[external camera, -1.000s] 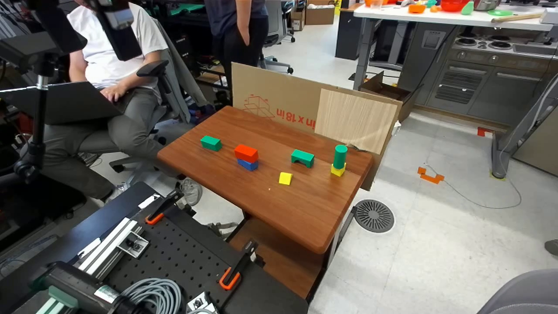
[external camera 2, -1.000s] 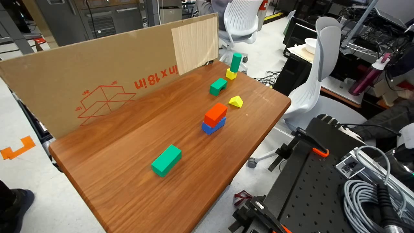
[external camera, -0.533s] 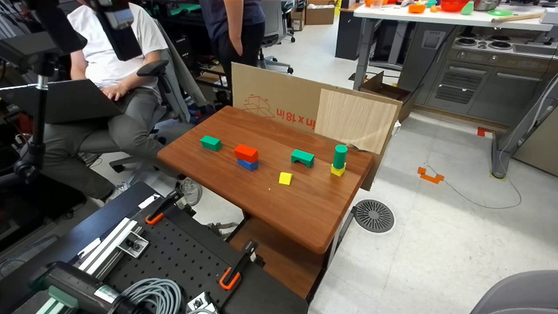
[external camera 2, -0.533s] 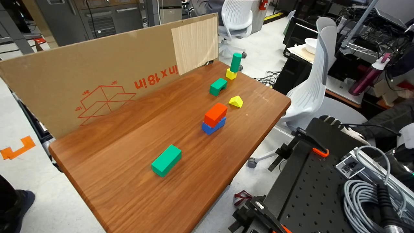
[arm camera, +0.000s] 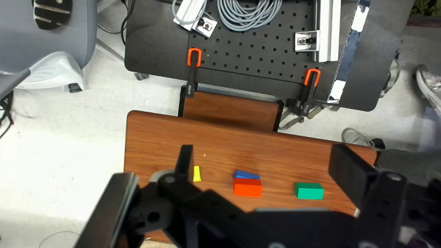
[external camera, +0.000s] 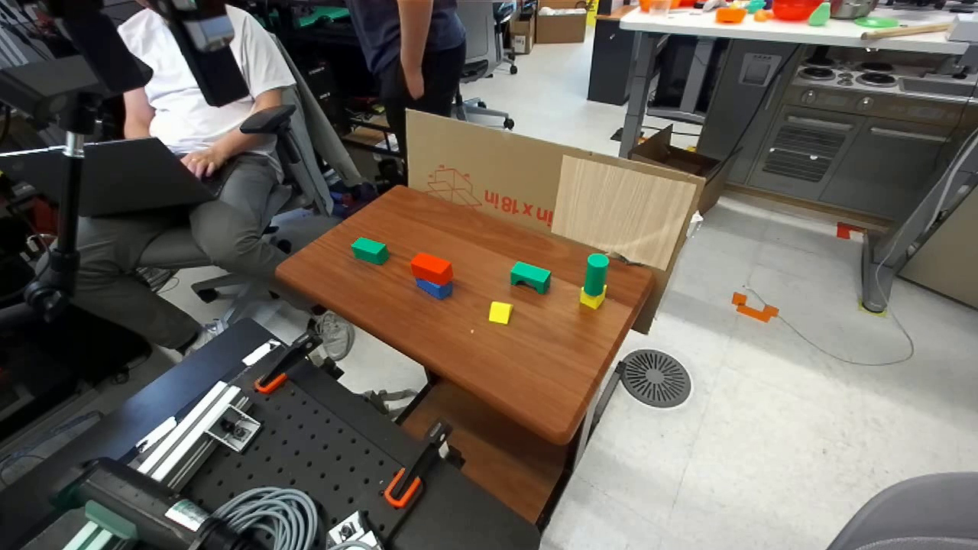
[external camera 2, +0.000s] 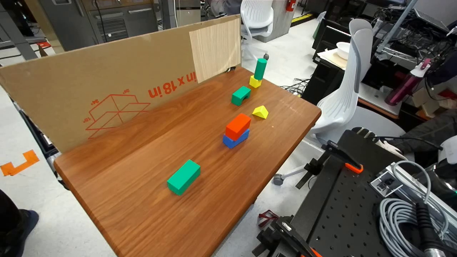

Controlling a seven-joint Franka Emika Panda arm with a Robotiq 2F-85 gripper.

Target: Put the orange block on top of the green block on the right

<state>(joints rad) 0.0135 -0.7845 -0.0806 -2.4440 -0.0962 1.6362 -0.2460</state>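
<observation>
The orange block [external camera: 432, 269] lies flat on a blue block [external camera: 434, 289] on the brown table, in both exterior views [external camera 2: 238, 126]. In the wrist view the orange block [arm camera: 247, 187] shows between the fingers, far below. A plain green oblong block [external camera 2: 184, 177] lies apart from it; it is to the right in the wrist view [arm camera: 309, 190]. A green arch block [external camera: 530, 277] stands on the table's other side. A green cylinder [external camera: 596, 275] stands upright on a yellow cube [external camera: 592, 297]. My gripper [arm camera: 264, 160] is wide open and empty, high above the table.
A yellow wedge [external camera 2: 260, 112] lies between the orange block and the arch block. A cardboard panel [external camera 2: 117, 71] stands along the table's [external camera 2: 142, 214] back edge. A black perforated bench [arm camera: 248, 51] with clamps stands in front of the table. A person sits nearby with a laptop [external camera: 99, 179].
The blocks have not moved. In the background a standing person has shifted slightly and a grey chair has moved left and away. No earlier wrist view is given.
</observation>
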